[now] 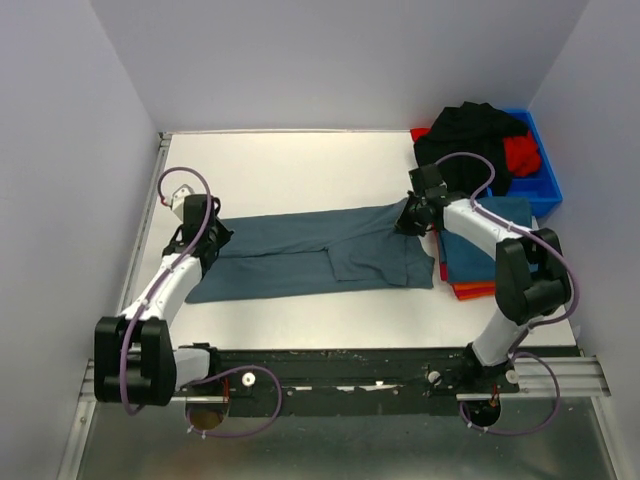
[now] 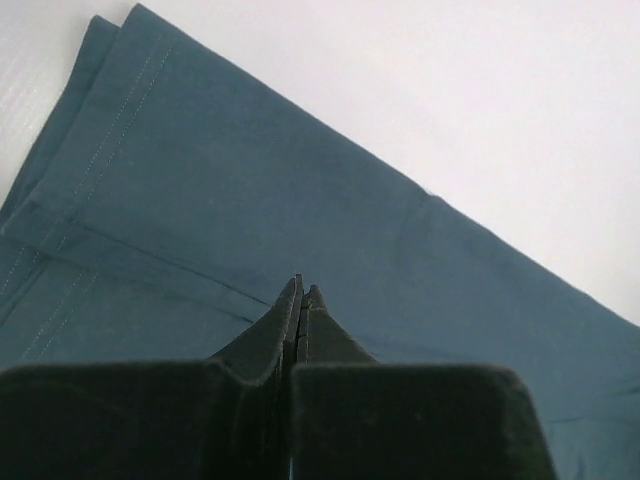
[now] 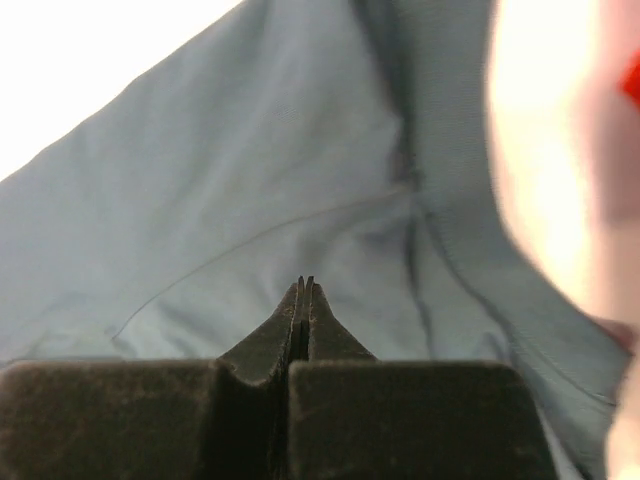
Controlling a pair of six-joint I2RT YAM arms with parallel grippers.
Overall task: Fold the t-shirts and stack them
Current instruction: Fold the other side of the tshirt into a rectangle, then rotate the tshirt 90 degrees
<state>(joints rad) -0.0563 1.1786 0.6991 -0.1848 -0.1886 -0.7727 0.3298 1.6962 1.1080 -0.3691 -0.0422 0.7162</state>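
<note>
Closest to me, a blue-grey shirt [image 1: 300, 255] lies on the counter [image 1: 300, 165], folded lengthwise into a strip, cross folds not yet made. At its left end the left pincer [image 2: 301, 292] and at its right end the right pincer [image 3: 304, 290] are both closed, tips above the cloth; whether fabric is caught I cannot tell. Right of the shirt sits a folded stack [image 1: 487, 255]; beyond, a bin [image 1: 545, 185] heaped with clothes [image 1: 470, 135], so much seems left.

Blue bin [image 1: 548, 186] — far-right corner of the white table [image 1: 300, 170].
</note>
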